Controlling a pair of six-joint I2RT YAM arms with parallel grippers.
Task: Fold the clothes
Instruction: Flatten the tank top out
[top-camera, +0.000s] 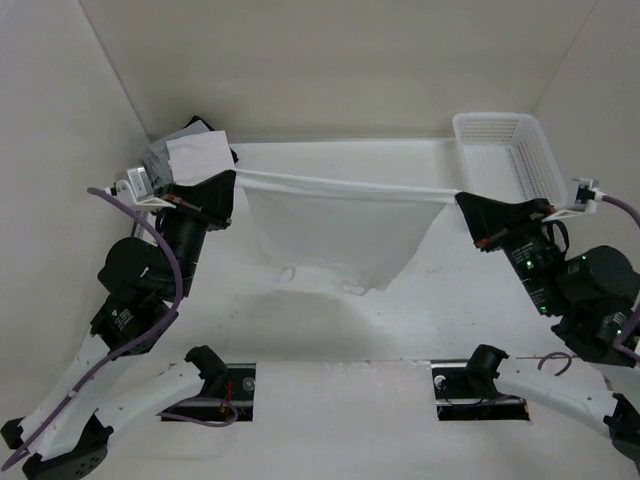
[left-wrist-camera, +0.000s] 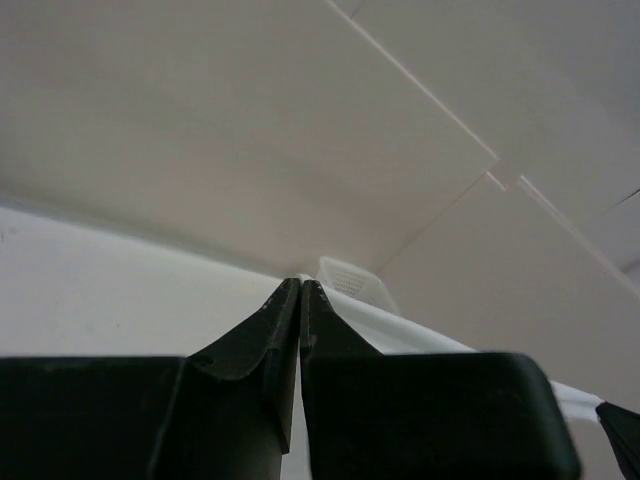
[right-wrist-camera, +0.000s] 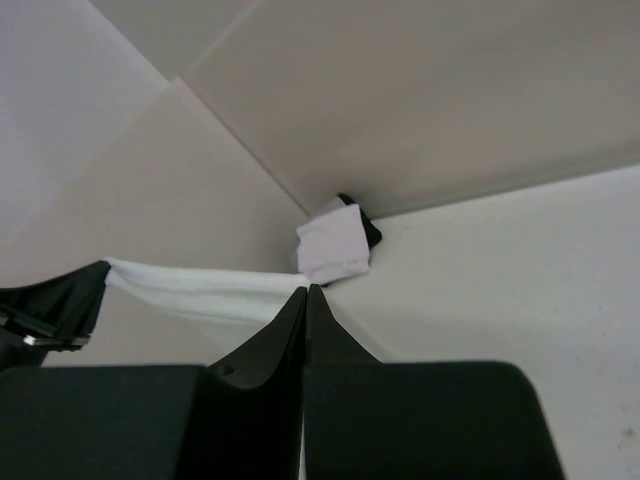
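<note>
Now the left end effector (top-camera: 234, 181) and the right end effector (top-camera: 462, 198) are each pressed together on a top corner of the white garment (top-camera: 335, 228), its upper edge taut between them. The rest hangs down toward the surface (top-camera: 330, 335), its two loop straps (top-camera: 288, 272) lowest.

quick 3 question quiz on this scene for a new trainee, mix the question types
1. True or false: the garment lies in a crumpled heap.
2. Where is the basket in the top view? A back left, B back right, C front right.
3. Fill in: the left pincer and right pincer are both ____ on the garment's top edge.

Key: 1 false, it hangs stretched between the arms. 2 B. 3 shut.
</note>
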